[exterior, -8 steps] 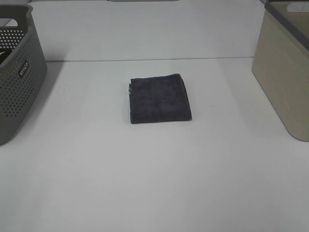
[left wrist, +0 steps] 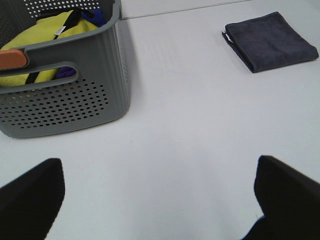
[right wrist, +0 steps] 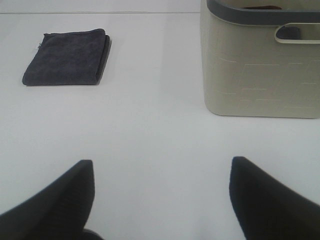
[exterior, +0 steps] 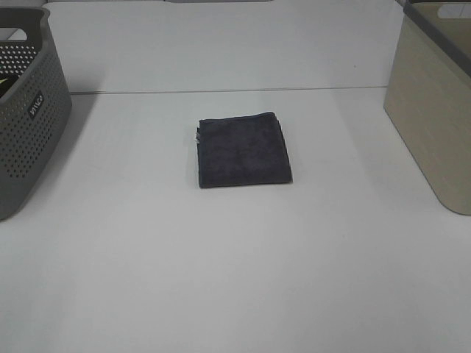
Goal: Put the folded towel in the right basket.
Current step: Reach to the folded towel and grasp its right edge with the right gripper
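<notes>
exterior high — folded towel (exterior: 243, 150) flat on table (exterior: 221, 279), right basket (exterior: 430, 110) well apart

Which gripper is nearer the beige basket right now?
Right. The right gripper has the beige basket just ahead, not touching. The left gripper is beside the gray basket, with the towel between it and the beige one.
</notes>
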`<move>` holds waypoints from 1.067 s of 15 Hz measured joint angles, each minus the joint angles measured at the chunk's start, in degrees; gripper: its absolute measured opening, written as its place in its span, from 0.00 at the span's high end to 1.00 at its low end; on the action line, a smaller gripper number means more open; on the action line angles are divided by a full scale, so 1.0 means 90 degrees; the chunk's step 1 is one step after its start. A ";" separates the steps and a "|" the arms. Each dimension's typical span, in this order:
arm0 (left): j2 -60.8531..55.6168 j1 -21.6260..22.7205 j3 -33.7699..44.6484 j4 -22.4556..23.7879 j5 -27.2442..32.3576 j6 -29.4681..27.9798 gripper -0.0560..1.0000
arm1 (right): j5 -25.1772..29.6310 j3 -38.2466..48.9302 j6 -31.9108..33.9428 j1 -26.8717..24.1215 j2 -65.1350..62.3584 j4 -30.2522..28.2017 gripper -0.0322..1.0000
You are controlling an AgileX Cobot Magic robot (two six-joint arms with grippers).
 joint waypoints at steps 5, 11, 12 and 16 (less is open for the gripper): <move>0.0000 0.0000 0.0000 0.0000 0.0000 0.0000 0.02 | 0.0000 0.0000 0.0000 0.0000 0.0000 0.0000 0.28; 0.0000 0.0000 0.0000 0.0000 0.0000 0.0000 0.02 | 0.0000 0.0000 0.0000 0.0000 0.0000 0.0000 0.28; 0.0000 0.0000 0.0000 0.0000 0.0000 0.0000 0.02 | 0.0000 0.0000 0.0000 0.0000 0.0000 0.0000 0.28; 0.0000 0.0000 0.0000 0.0000 0.0000 0.0000 0.02 | 0.0000 0.0000 0.0000 0.0000 0.0000 0.0000 0.28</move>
